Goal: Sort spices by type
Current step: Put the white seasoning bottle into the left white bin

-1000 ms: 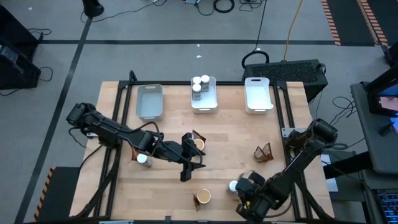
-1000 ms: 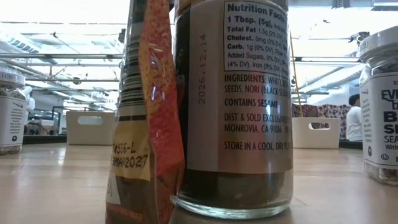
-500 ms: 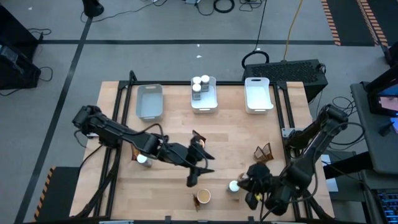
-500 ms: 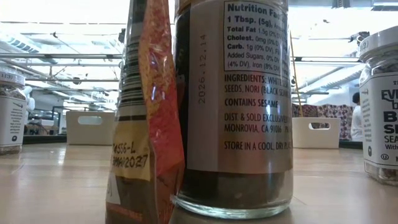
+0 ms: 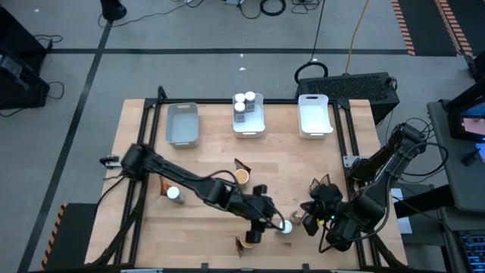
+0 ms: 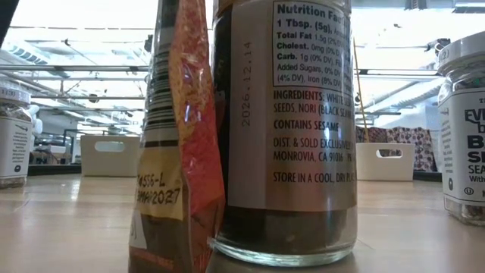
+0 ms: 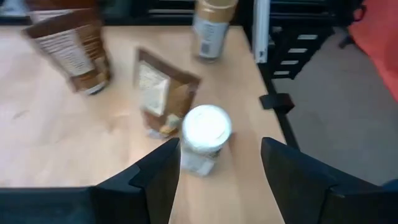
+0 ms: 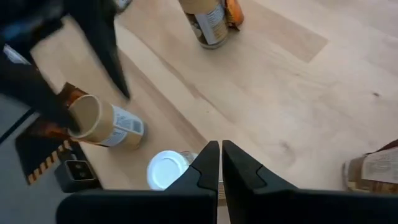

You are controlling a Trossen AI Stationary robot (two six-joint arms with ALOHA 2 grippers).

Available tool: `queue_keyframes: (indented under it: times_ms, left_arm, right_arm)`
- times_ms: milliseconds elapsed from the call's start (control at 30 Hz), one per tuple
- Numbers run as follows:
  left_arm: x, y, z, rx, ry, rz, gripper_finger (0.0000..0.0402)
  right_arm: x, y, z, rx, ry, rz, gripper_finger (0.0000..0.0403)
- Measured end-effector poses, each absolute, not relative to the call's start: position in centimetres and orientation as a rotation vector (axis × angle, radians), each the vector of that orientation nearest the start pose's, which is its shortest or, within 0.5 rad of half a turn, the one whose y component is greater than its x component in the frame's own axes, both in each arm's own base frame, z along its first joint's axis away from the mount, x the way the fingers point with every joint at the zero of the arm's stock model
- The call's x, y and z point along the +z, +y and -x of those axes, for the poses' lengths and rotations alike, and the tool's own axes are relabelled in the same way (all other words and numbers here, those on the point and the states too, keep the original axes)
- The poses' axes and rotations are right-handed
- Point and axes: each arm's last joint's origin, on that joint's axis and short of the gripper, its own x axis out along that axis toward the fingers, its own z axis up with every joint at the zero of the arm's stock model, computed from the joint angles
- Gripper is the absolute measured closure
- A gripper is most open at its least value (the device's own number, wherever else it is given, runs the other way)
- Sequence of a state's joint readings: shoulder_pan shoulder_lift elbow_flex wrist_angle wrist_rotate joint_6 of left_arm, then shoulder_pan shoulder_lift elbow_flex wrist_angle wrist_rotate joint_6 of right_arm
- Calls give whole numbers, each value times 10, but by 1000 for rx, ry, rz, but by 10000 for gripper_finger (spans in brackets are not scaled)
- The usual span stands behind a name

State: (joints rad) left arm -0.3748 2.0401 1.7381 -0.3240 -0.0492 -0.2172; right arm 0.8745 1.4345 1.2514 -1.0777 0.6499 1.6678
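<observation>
A white-capped jar (image 5: 286, 226) stands near the table's front edge, right of centre. In the left wrist view the jar (image 7: 204, 134) stands just ahead of the gap of my open left gripper (image 7: 221, 146), close to one finger; I see no touch. My left gripper (image 5: 265, 218) is just left of the jar. My right gripper (image 5: 312, 212) is shut and empty just right of the jar (image 8: 168, 169). A tan-topped tub (image 5: 247, 239) and a brown pouch (image 7: 165, 93) are next to the jar. Another tub (image 5: 242, 176) with a pouch stands mid-table.
Three trays line the far edge: a grey one (image 5: 182, 123), a white one (image 5: 260, 114) holding several white-capped jars, and a white one (image 5: 315, 115). A jar (image 5: 174, 195) stands at the left under my left arm. A pouch (image 5: 322, 186) stands at the right.
My left gripper has swung toward the table's right and near edges, from the mid-table tub over to the white-capped jar. My right gripper has drawn back from that jar toward the right and far edges. The spices have not moved.
</observation>
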Motion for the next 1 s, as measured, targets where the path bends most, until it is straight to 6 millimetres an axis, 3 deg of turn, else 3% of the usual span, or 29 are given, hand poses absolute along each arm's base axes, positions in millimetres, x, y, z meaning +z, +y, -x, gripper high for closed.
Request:
queue_keyframes:
  times_ms: [500, 700, 867, 1000]
  left_arm:
    - [216, -182, -474, -392, 589, -137, 175]
    - [214, -180, -479, -395, 544, -177, 176]
    - [214, -177, -480, -285, 539, -216, 175]
    - [214, -178, -480, -272, 535, -221, 155]
  right_arm:
    - [293, 192, -182, -524, 751, -646, 403]
    - [294, 195, -181, -504, 745, -664, 403]
    - [293, 197, -181, -498, 747, -663, 403]
    - [293, 196, -181, -497, 749, -653, 403]
